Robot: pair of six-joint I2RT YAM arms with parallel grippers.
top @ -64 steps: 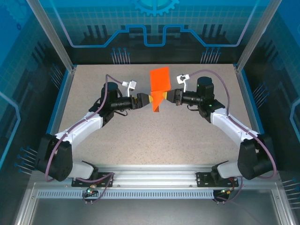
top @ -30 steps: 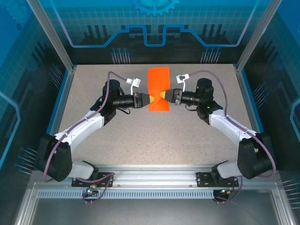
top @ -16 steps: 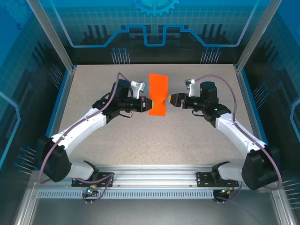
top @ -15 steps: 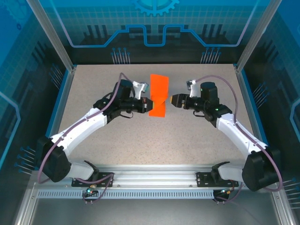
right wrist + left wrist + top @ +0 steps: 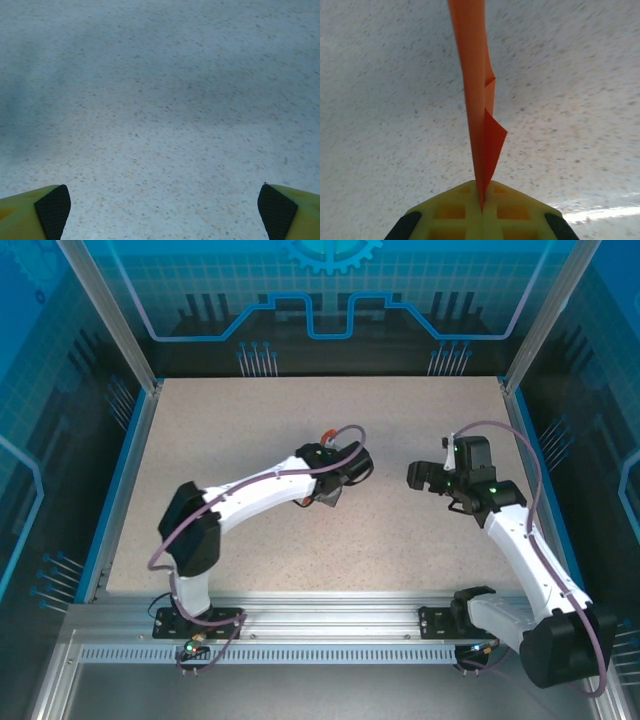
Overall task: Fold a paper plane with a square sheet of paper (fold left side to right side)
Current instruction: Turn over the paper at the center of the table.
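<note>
- Table (image 5: 250,530): speckled beige top, taking up the middle of the overhead view and forming the background of both wrist views. It is serving as the work surface for the fold.
- Left arm (image 5: 260,485): white links with a purple cable, arching from the lower left of the overhead view to just left of centre. It is probably reaching this far in so as to carry the paper's left side over toward the right, as the task asks.
- Right arm (image 5: 520,530): running from the lower right corner up to the centre right of the overhead view, well apart from the left arm's wrist. It appears to be standing clear, leaving the paper to the other arm.
- Right gripper (image 5: 162,205): jaws standing wide, one black pad (image 5: 52,210) in the lower left corner of its wrist view and the other in the lower right. It is holding and touching nothing, and bare table is lying between the pads.
- Left gripper (image 5: 481,202): yellow jaws pressed together at the bottom centre of its wrist view, pinching the paper's near edge. This is likely keeping the folded layers from springing apart.
- Square sheet of paper (image 5: 472,75): bright orange, already folded and showing edge-on. It is rising as a narrow strip from the closed jaws to the top edge of the left wrist view, clear of the table there.
- Small triangular flaps (image 5: 492,137): sticking out on the strip's right side, so the layers are not lying fully flat.
</note>
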